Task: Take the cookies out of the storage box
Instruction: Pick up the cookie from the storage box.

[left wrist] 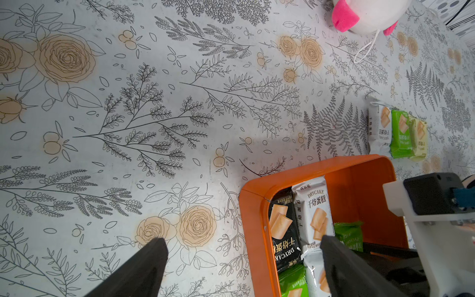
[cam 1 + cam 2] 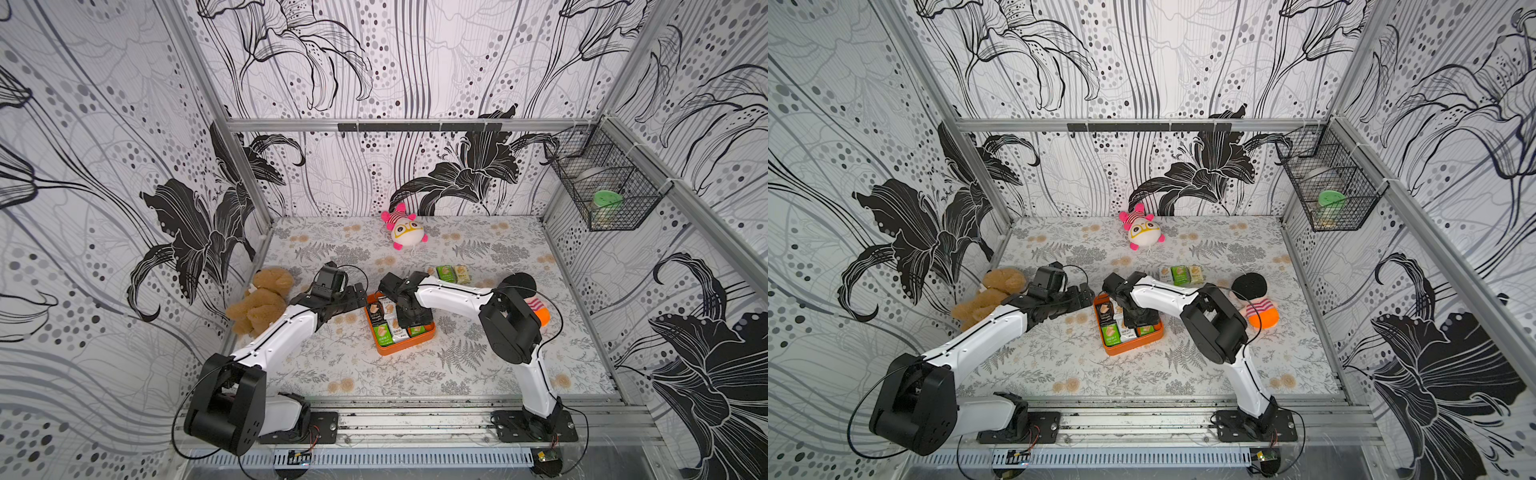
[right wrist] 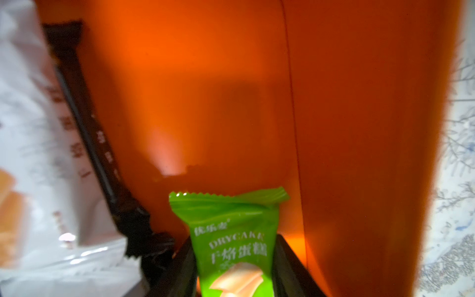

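Black lily wallpaper closes in the cell on three sides, and the surface [image 2: 328, 376] below it is a pale print of ferns and tan roses. Near its middle sits the orange storage box [image 2: 401, 348], low-walled and round-cornered. The cookies [image 2: 383, 334] lie flat in it as green, white and black packets side by side, though part of its floor shows bare orange in the right wrist view. Three more packets [image 2: 1180, 275], white, green and pale yellow, lie in a row on the surface beyond the box, apart from it.

The right hand [image 3: 234, 257] reaches down inside the box. Its two dark fingers are closing on both sides of a green packet [image 3: 231, 223], whose crimped end sticks out past the fingertips; it is not yet gripped, close beside the box wall. The left hand [image 1: 243, 239] hangs with its fingers spread wide and nothing between them, one over the bare surface and one over the box.

These packets should handle as very light things. The thin, glossy, crinkly film could slide under the pads, and the dry biscuit inside would likely crack under a hard squeeze. The best hold, I judge, is across the narrow width at mid-body, where the biscuit stiffens the film; the crimped end seal is flimsy and may fold. A brown teddy bear [image 2: 262, 299] and a pink-eared plush [image 2: 405, 230] lie away from the box.
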Controlling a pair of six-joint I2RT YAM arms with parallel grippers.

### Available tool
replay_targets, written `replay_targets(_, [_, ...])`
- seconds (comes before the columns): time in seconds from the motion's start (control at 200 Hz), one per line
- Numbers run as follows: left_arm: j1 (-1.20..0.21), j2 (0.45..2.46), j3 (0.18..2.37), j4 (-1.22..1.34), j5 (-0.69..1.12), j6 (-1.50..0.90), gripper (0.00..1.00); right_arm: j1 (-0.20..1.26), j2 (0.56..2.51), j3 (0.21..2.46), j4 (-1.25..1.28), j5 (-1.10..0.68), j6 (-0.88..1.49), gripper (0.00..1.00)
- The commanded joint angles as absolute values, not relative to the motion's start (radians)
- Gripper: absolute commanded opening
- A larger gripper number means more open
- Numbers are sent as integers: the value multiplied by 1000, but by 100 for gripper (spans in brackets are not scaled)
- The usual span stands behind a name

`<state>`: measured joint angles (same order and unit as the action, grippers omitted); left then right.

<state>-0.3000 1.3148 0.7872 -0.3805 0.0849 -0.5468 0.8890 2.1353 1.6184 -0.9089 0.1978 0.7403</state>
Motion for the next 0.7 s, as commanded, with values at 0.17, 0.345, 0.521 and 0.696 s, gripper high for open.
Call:
replay_targets(0.17, [-290,1307,811,-382,75,-526,97,891,2109,1632,-930,249,735,45])
replay_targets(0.345, [-289,1314,813,-373,80,-531,97,890,2077,1651,-937,259,726,44])
replay_targets(0.521, [-289,1312,809,-368,84,-535,97,891,2070,1699,-933,267,710,44])
replay_targets(0.696, [-289,1306,800,-368,77,-535,97,891,2084,1744,-935,277,686,44])
